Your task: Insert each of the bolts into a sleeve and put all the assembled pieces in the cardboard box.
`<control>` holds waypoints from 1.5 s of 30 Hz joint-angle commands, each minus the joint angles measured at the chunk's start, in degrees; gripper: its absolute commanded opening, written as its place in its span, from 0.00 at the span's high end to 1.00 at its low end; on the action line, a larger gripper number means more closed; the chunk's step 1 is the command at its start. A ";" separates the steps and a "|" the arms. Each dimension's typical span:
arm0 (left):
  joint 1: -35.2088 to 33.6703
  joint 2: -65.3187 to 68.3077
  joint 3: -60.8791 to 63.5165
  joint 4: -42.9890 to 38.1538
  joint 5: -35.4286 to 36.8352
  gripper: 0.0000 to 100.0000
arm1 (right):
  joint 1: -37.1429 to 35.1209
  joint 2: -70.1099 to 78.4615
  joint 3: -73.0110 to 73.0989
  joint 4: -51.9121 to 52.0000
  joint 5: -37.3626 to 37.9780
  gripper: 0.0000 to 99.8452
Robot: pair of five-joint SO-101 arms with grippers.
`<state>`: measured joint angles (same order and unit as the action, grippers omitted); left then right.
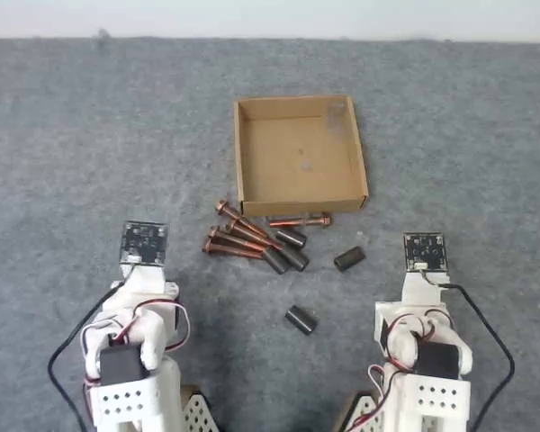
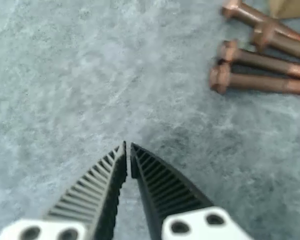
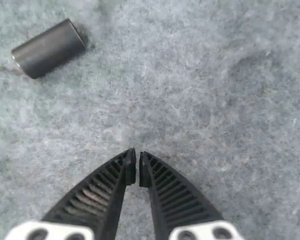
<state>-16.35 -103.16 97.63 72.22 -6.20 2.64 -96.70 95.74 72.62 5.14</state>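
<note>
Left wrist view: bolt heads (image 2: 221,78); right wrist view: one sleeve (image 3: 49,48).

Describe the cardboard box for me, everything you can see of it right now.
The cardboard box is shallow, open-topped, roughly square, plain brown, with low upright walls. It holds no parts. It sits flat on the grey mat, just beyond the loose bolts and sleeves, toward the far edge. One copper bolt lies along its near wall; I cannot tell if they touch.
</note>
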 commanded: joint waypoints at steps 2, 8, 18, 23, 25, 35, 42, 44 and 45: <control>-3.69 -1.23 -4.53 0.00 -0.35 0.99 | 0.75 -0.92 -0.44 0.13 -0.26 0.99; -4.13 -1.23 -5.14 -3.08 -1.58 0.99 | 0.75 -0.92 -0.44 0.13 -0.26 0.99; 2.46 -1.23 -3.91 -15.38 -11.25 0.99 | 0.66 -0.92 -0.44 0.13 -0.26 0.99; -0.44 -1.14 -10.07 -15.74 -3.16 0.99 | 0.48 -0.92 -0.44 0.13 -0.26 0.99; -0.62 -1.05 -12.09 -15.65 -1.05 0.99 | 0.31 -0.92 -0.44 0.13 -0.26 0.99; -0.62 17.23 -21.58 -18.64 5.01 0.99 | 0.31 -0.92 -0.70 -0.66 -0.26 0.99; -0.26 44.75 -33.36 -18.99 17.23 0.99 | 0.84 -0.92 -2.29 -0.31 -0.26 0.99; -0.09 49.23 -33.10 -20.22 21.45 0.99 | 1.80 -0.92 -2.64 -0.66 -0.18 0.99; -0.09 50.99 -32.40 -21.27 23.21 0.99 | 3.56 -0.92 -2.81 -1.54 -0.18 0.99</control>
<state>-16.70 -58.33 67.91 54.11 11.38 2.99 -96.70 95.47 72.62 5.14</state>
